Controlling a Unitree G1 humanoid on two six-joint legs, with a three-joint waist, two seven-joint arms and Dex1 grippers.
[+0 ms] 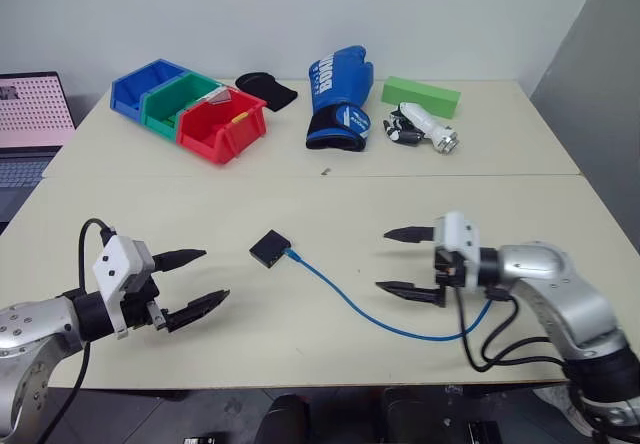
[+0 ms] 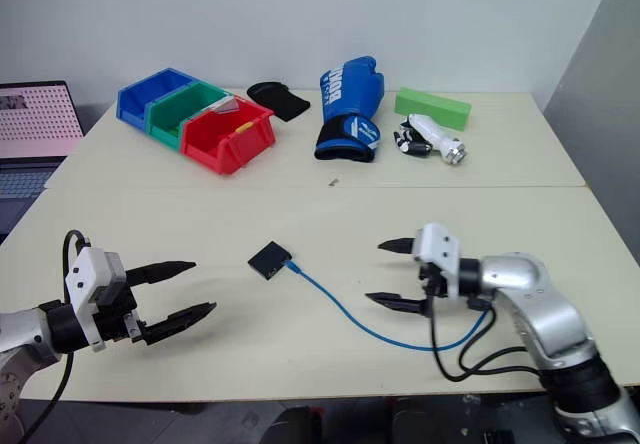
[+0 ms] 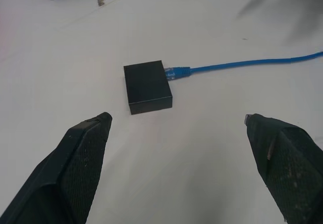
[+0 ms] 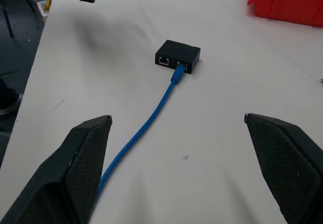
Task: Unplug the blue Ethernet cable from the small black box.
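Left gripper (image 1: 193, 283): near edge of the pale beige counter (image 1: 300, 344), on the left; two black fingers (image 3: 81, 153) spread wide, released, grasping nothing, touching nothing; aimed toward the box from its left.
Right gripper (image 1: 408, 261): near edge, on the right; two black fingers (image 4: 88, 153) spread fully apart, empty, poised above the counter with the cable running beneath and between them; aimed leftward at the box.
Thin bright blue Ethernet cable (image 1: 345, 302): one; lying on the counter between the two grippers; long axis running from the box toward the near right, sagging in a shallow curve and rising again behind the right gripper; plug end seated in the box's right-facing side.
Small flat square matte black box (image 1: 269, 249): one; flat on the counter, mid-way between the grippers and slightly beyond them; port side turned toward the right gripper; two ports seen from the right wrist, cable in one.
Far counter, count: three open plastic bins in a row, blue (image 1: 140, 86), green (image 1: 178, 100), red (image 1: 220, 126); one black fabric item (image 1: 266, 89); one blue boxing glove (image 1: 338, 97); one green rectangular block (image 1: 420, 95); one white-and-silver gadget (image 1: 425, 128).
Far left: one open laptop (image 1: 33, 124) beside the counter.
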